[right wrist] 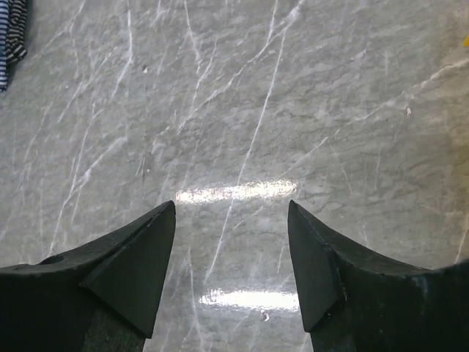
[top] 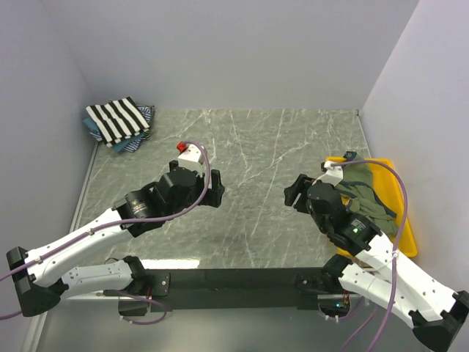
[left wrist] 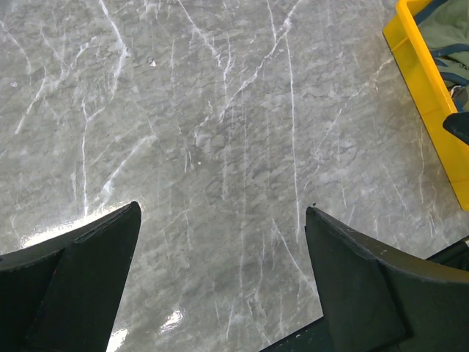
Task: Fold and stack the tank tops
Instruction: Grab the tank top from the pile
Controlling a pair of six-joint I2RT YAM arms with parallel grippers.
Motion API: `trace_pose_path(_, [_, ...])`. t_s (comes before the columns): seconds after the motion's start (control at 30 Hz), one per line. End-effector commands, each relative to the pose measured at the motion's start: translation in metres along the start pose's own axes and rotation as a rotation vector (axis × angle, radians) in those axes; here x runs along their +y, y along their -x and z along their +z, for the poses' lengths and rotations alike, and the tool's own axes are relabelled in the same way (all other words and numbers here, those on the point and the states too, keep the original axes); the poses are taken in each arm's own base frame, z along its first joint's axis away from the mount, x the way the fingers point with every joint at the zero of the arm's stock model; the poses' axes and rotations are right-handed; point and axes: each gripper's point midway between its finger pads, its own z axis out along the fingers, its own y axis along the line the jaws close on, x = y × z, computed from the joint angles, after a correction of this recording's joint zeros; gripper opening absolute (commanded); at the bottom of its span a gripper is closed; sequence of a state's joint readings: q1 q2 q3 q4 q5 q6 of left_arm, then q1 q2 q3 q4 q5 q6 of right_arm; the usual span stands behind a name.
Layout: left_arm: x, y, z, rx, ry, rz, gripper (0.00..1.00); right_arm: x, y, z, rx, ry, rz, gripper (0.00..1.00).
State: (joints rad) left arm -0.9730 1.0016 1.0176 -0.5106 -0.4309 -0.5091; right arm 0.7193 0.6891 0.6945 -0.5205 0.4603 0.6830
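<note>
Left end effector and right end effector agape over marble table

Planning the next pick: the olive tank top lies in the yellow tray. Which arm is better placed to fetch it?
Right. The olive tank top lies in the yellow tray just beside the right arm, whose jaws stand open and empty. The left arm sits across the table, farther off.

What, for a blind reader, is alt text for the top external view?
Two robot arms hover over a marble table, left fingers and right fingers open and empty. A striped tank top tops a pile at far left; an olive tank top lies in a yellow tray at right.
</note>
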Motion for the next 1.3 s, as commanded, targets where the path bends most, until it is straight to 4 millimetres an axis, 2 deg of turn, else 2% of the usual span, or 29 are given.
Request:
trace_pose_path(0.0, [-0.006, 0.007, -0.005, -0.023, -0.037, -0.009, 0.99, -0.006, 0.015, -0.006, -0.059, -0.024, 0.036, 0.7])
trace_pose_path(0.17, [-0.017, 0.005, -0.008, -0.022, -0.103, -0.041, 0.99, 0.002, 0.017, -0.004, -0.02, -0.026, -0.003, 0.76])
trace_pose_path(0.2, [-0.02, 0.002, -0.008, -0.008, -0.122, -0.044, 1.0, 0.008, 0.025, -0.006, -0.029, -0.02, 0.001, 0.77])
trace_pose_path(0.27, [-0.023, 0.0, -0.008, 0.003, -0.135, -0.058, 0.99, 0.0, 0.026, 0.0, -0.004, -0.091, -0.031, 0.81])
trace_pose_path(0.3, [-0.024, 0.0, -0.009, 0.001, -0.14, -0.065, 0.99, -0.01, 0.046, 0.001, -0.036, -0.151, -0.007, 0.82])
trace_pose_path(0.37, [-0.028, -0.004, -0.009, 0.011, -0.167, -0.071, 0.99, -0.036, 0.05, 0.012, 0.006, -0.267, -0.021, 0.83])
trace_pose_path(0.4, [-0.03, -0.004, -0.009, 0.013, -0.178, -0.076, 0.99, -0.066, 0.069, 0.016, -0.022, -0.364, 0.045, 0.83])
trace_pose_path(0.43, [-0.034, -0.006, -0.01, 0.026, -0.201, -0.081, 0.99, -0.076, 0.072, 0.02, -0.006, -0.382, 0.074, 0.83])
trace_pose_path(0.5, [-0.038, -0.011, -0.01, 0.049, -0.218, -0.085, 0.99, -0.112, 0.077, 0.024, -0.01, -0.485, 0.133, 0.83])
trace_pose_path(0.53, [-0.04, -0.013, -0.01, 0.061, -0.226, -0.096, 0.99, -0.142, 0.086, 0.023, -0.041, -0.558, 0.21, 0.83])
trace_pose_path(0.6, [-0.046, -0.019, -0.01, 0.089, -0.26, -0.097, 0.99, -0.176, 0.075, 0.026, -0.022, -0.638, 0.282, 0.83])
trace_pose_path(0.63, [-0.048, -0.023, -0.009, 0.103, -0.269, -0.097, 0.99, -0.203, 0.078, 0.022, -0.052, -0.699, 0.344, 0.82])
trace_pose_path(0.7, [-0.052, -0.028, -0.01, 0.123, -0.29, -0.093, 0.99, -0.229, 0.062, 0.026, -0.021, -0.76, 0.407, 0.82])
trace_pose_path(0.77, [-0.053, -0.032, -0.01, 0.142, -0.299, -0.082, 0.99, -0.258, 0.058, 0.027, -0.046, -0.831, 0.48, 0.82])
trace_pose_path(0.9, [-0.056, -0.033, -0.015, 0.158, -0.325, -0.061, 0.99, -0.292, 0.044, 0.033, -0.059, -0.938, 0.569, 0.81])
trace_pose_path(1.07, [-0.053, -0.03, -0.021, 0.168, -0.318, -0.038, 0.99, -0.312, 0.028, 0.048, -0.031, -1.003, 0.614, 0.79])
trace_pose_path(1.1, [-0.051, -0.03, -0.022, 0.165, -0.315, -0.032, 0.99, -0.314, 0.031, 0.05, -0.044, -1.0, 0.615, 0.79])
trace_pose_path(1.2, [-0.047, -0.029, -0.021, 0.156, -0.295, -0.027, 1.0, -0.316, 0.029, 0.058, -0.034, -0.985, 0.611, 0.7])
trace_pose_path(1.27, [-0.046, -0.029, -0.019, 0.157, -0.285, -0.031, 0.99, -0.32, 0.029, 0.058, -0.022, -1.008, 0.601, 0.6])
